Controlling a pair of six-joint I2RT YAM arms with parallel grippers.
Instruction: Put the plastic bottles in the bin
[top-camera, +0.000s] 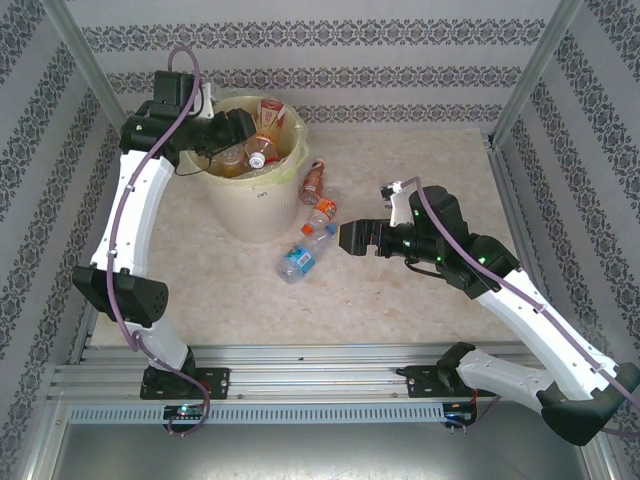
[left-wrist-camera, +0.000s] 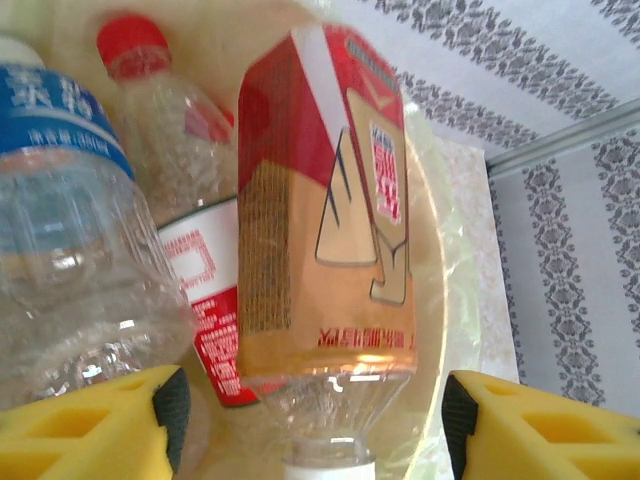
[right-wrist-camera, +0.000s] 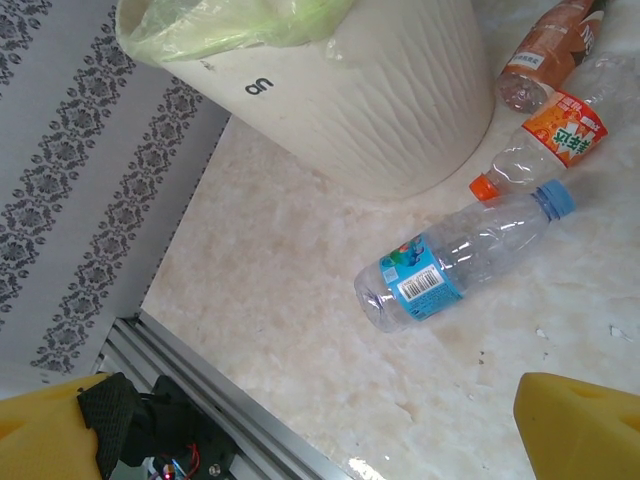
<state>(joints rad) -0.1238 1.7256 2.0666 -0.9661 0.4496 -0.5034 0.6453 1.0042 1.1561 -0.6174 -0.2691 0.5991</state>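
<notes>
**Three bottles loose on the table, left gripper over the bin**

- Nearest: right gripper (top-camera: 347, 237) high over the table (top-camera: 220, 290), at about 4 o'clock of its centre. Fingers spread wide, nothing between them, nose toward 9 o'clock.
- At its 8 o'clock, close by but apart: blue-label bottle (top-camera: 298, 260), flat on its side, blue cap at the 1 o'clock end.
- Next out, at 1 o'clock of that one: orange-label bottle (top-camera: 322, 213), also on its side, orange cap end just beside the blue-label bottle. Touching or not, cannot tell.
- At 12 o'clock of that: brown-label bottle (top-camera: 313, 180), lying down, near the bin's wall at the bin's 3 o'clock.
- Farther, at 11 o'clock on the table: bin (top-camera: 255, 205), upright, bag-lined, several bottles inside.
- Farthest: left gripper (top-camera: 243, 130) above the bin's 10 o'clock rim, pointing inward.
- Left wrist view: yellow fingers (left-wrist-camera: 90, 425) partly spread on either side of the neck of a red-and-orange-label bottle (left-wrist-camera: 320, 200). Gap on each side, no pinch. That bottle inside the bin, cap end toward the camera.
- At its 9 o'clock in that view: red-capped clear bottle (left-wrist-camera: 150, 100) and blue-banded bottle (left-wrist-camera: 60, 200), both in the bin.
</notes>
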